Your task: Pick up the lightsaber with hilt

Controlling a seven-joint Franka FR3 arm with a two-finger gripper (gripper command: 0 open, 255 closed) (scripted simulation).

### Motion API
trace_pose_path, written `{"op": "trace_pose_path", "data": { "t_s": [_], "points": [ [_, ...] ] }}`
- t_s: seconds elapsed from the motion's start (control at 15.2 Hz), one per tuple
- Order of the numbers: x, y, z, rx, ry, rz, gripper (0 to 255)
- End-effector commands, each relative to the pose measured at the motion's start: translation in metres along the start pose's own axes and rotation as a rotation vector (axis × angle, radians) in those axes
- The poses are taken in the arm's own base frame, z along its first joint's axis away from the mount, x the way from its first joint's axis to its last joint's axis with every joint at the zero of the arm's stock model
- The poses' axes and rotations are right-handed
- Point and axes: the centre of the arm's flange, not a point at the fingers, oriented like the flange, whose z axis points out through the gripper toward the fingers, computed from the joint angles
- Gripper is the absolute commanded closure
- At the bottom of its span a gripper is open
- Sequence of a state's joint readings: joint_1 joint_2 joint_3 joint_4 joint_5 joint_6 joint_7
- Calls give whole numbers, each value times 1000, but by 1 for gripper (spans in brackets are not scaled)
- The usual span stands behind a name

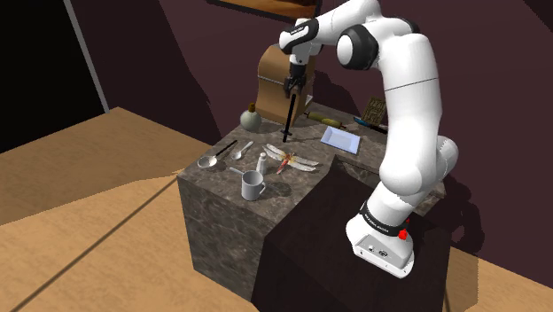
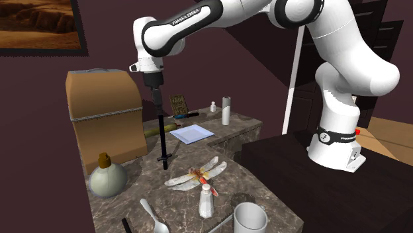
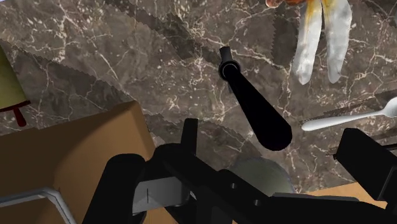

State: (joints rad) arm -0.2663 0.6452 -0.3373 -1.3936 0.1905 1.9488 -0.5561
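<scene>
The gripper (image 2: pixel 157 98) is open around the black lightsaber (image 2: pixel 162 136) (top end); it stands upright, hilt pointing down at the marble counter (image 2: pixel 243 177).

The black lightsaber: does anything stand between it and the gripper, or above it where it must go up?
Nothing visible does. The all-black gripper is open around the upper end of the slim black lightsaber with a small crossguard, which stands upright on the dark marble table.
</scene>
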Motion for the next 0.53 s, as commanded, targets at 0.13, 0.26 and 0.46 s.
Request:
{"op": "trace_pose_path", "data": {
  "t_s": [0.13, 0.26, 0.46],
  "points": [
    [2, 0, 19, 0, 0, 0, 0],
    [1, 0, 20, 0, 1, 0, 255],
    [2, 0, 19, 0, 1, 0, 255]
  ]
}}
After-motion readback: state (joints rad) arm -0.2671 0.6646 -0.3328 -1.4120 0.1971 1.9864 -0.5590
